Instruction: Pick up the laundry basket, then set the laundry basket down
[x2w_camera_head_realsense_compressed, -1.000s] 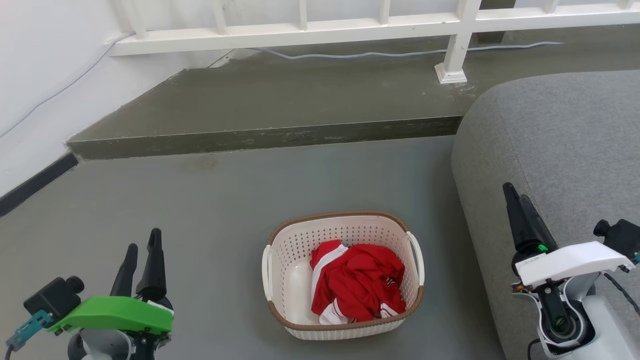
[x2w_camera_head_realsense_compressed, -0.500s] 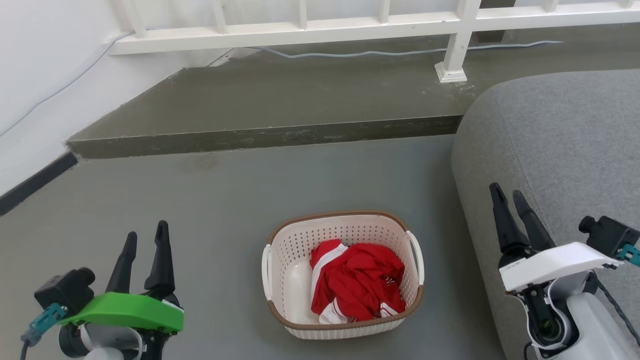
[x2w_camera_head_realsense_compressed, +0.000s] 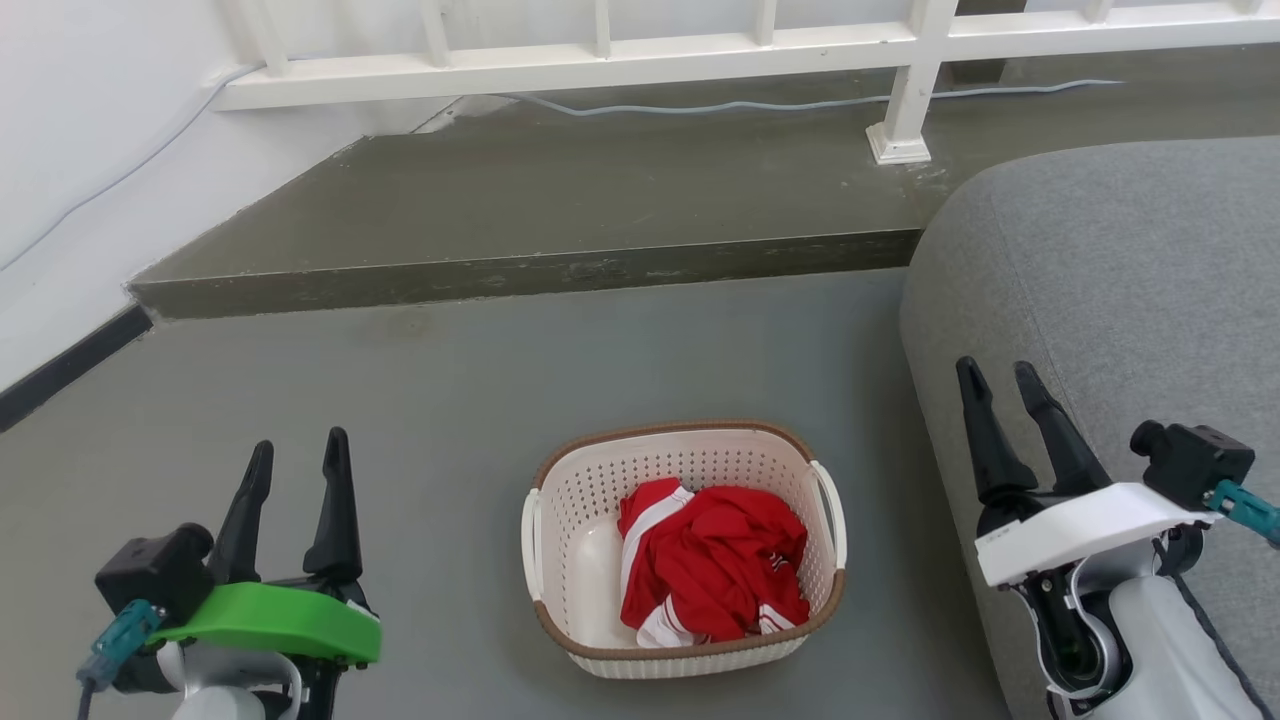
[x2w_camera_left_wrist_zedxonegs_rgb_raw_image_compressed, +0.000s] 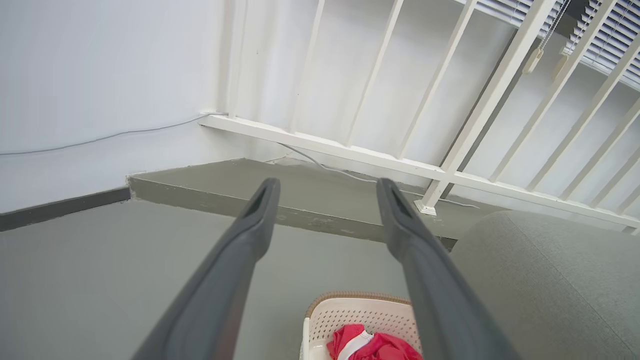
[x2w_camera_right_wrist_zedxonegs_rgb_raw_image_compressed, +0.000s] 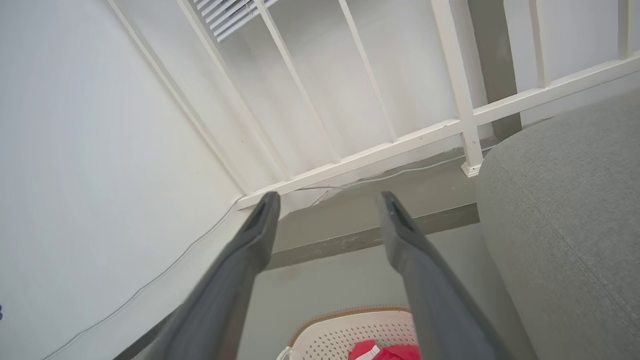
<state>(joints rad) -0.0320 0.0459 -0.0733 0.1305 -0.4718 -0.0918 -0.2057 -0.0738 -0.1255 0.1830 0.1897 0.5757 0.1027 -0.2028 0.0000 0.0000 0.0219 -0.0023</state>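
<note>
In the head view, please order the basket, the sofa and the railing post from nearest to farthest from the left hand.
1. Basket, just to the right of the left hand.
2. Sofa, past the basket, on the far right.
3. Railing post, at the far back, right of centre.

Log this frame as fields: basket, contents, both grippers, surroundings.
basket: laundry basket upright on the grey floor, not gripped
contents: red-and-white garment, bunched toward the basket's right side
left: left gripper open, left of the basket, apart from it
right: right gripper open, right of the basket, apart from it, in front of the grey sofa
background: raised step, white railing
</note>
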